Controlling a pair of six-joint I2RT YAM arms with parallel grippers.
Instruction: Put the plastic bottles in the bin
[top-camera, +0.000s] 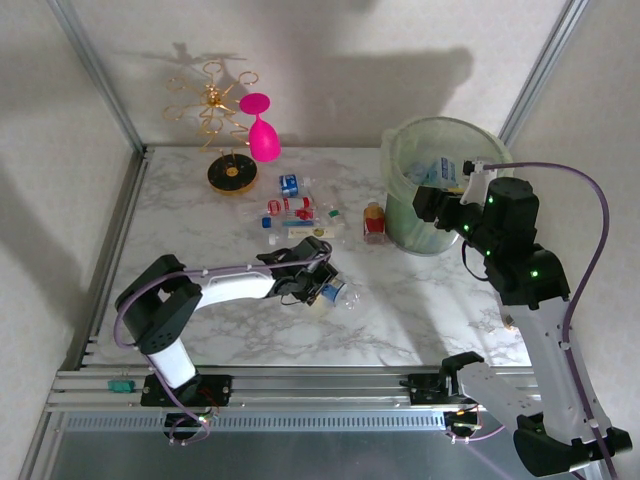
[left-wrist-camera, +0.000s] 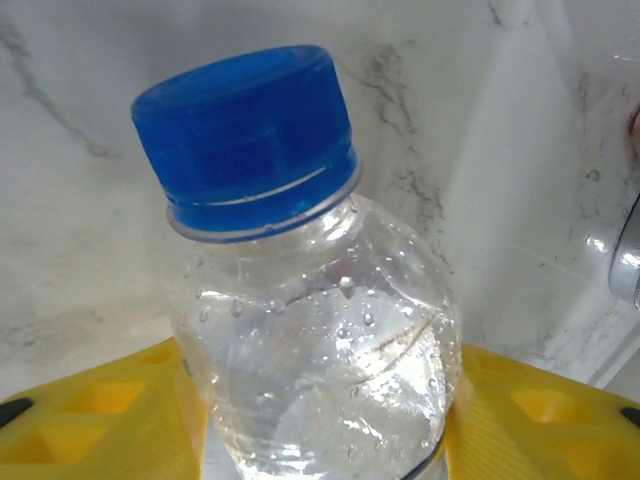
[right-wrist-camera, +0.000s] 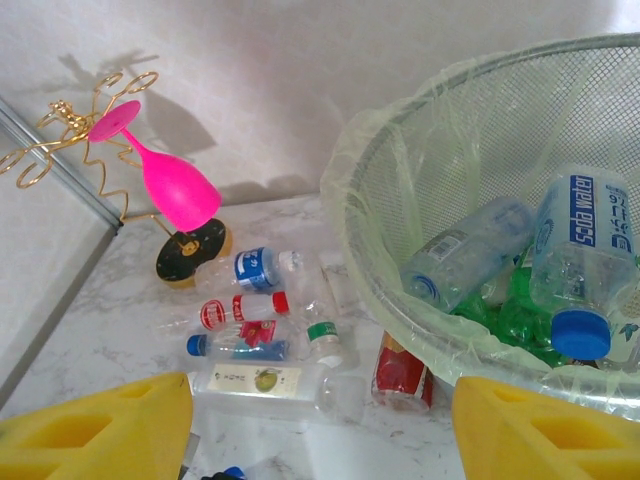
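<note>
Top view: your left gripper (top-camera: 322, 285) is out over the middle of the table (top-camera: 420, 320) with a clear bottle (top-camera: 343, 294) at its tip, blue cap pointing back toward the gripper. It reads as the pick stage: the arm is low and stretched so the fingers take the body side-on. I can't tell whether the bottle is off the surface. The bin (top-camera: 400, 205) stands by the far right corner, well apart from that bottle. The loose bottles (top-camera: 300, 212) cluster toward the far edge, between the gold rack (top-camera: 215, 110) and the bin. Your right gripper (top-camera: 428, 205) hangs at the bin's near side. My guess is it's parked there to stay out of the left arm's way.

Left wrist: the clear bottle (left-wrist-camera: 320, 340) sits dead centre between the yellow fingers (left-wrist-camera: 90, 425), with the body against a pad on each side and the neck and cap sticking out clear of the fingers. The jaws are clamped on the body below the shoulder, which looks like a sound hold.

Right wrist: the right gripper (right-wrist-camera: 322, 405) has its jaws spread with nothing between them. The bin (right-wrist-camera: 400, 200) is ahead to the right, with binned bottles (right-wrist-camera: 585, 240) inside. The loose bottles (right-wrist-camera: 255, 315) lie on the table left of it, one red-labelled bottle (right-wrist-camera: 400, 375) just beside its wall.
</note>
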